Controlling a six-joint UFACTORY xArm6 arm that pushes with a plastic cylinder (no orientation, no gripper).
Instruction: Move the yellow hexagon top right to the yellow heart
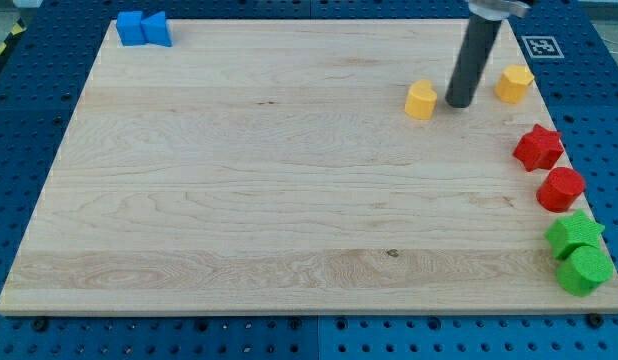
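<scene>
Camera view: my tip [459, 103] btwn yellow heart [421, 100] & yellow hexagon [513, 83], touching neither; no gripper.

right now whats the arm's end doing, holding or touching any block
My tip: no claw, just a rod, so it holds nothing. It sits between the yellow heart and the yellow hexagon, touching neither.
</scene>
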